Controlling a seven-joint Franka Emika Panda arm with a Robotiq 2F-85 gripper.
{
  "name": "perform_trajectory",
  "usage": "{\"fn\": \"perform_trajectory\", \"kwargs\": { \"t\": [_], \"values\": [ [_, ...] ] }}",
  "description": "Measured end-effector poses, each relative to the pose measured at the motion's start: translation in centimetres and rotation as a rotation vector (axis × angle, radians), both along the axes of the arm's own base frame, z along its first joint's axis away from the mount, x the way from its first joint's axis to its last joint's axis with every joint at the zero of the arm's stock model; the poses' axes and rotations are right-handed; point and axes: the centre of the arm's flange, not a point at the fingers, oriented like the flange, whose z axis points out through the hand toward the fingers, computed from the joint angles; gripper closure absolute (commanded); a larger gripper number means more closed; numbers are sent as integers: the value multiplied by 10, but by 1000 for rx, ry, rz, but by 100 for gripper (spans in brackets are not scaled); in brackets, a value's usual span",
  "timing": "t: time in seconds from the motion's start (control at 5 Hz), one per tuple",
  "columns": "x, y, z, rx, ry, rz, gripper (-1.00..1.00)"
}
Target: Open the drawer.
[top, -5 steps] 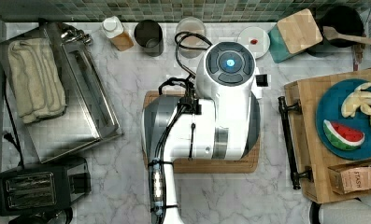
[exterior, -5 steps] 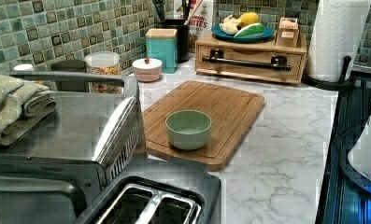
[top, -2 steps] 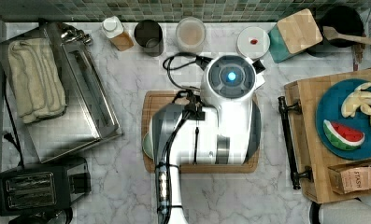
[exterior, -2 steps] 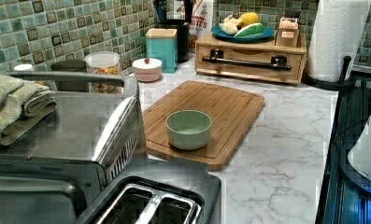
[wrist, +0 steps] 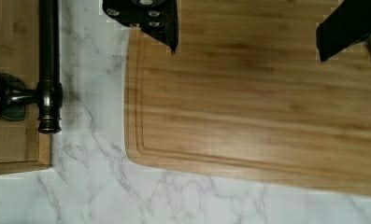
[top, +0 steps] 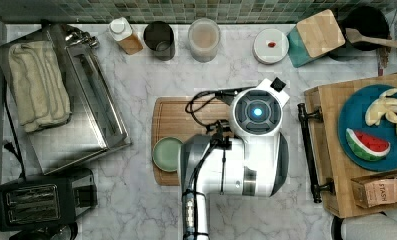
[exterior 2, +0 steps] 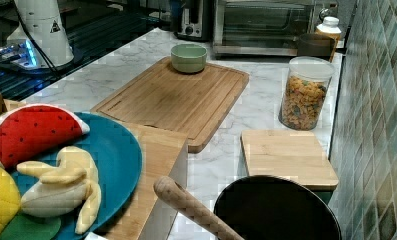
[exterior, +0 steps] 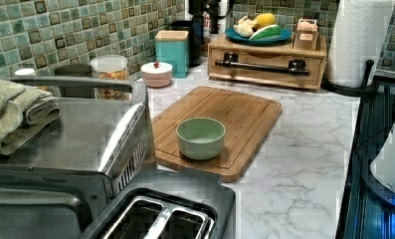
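The drawer [exterior: 267, 63] is shut in a light-wood box at the far end of the counter in the left view, with a long black bar handle [exterior: 261, 64] across its front. In the top view the handle [top: 310, 150] runs along the box's left side, just right of my arm [top: 256, 145]. In the wrist view my gripper [wrist: 246, 23] is open, its black fingers [wrist: 148, 16] spread wide over the cutting board [wrist: 267, 102] with nothing between them. One end of the handle [wrist: 47, 65] and its mount show beside the board.
A green bowl [top: 167, 154] sits on the cutting board [exterior: 220, 119]. On top of the drawer box are a blue plate of toy fruit [top: 373, 127] and a tea box [top: 376, 191]. Jars [top: 204, 39] line the tiled wall. A toaster oven [top: 81, 100] and a toaster [top: 41, 200] stand at the top view's left.
My arm has moved toward the top view's right, closer to the drawer handle, uncovering the green bowl on the board. Nothing on the counter has shifted.
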Motion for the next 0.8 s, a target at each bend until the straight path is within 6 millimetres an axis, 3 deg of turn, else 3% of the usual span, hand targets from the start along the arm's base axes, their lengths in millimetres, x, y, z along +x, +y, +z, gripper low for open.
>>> {"fn": "perform_trajectory", "kwargs": {
  "t": [0.2,0.8],
  "values": [
    [-12,-25,-13,-29,58,164,-100],
    [-18,-125,-20,-102,-189,101,-100]
  ]
}}
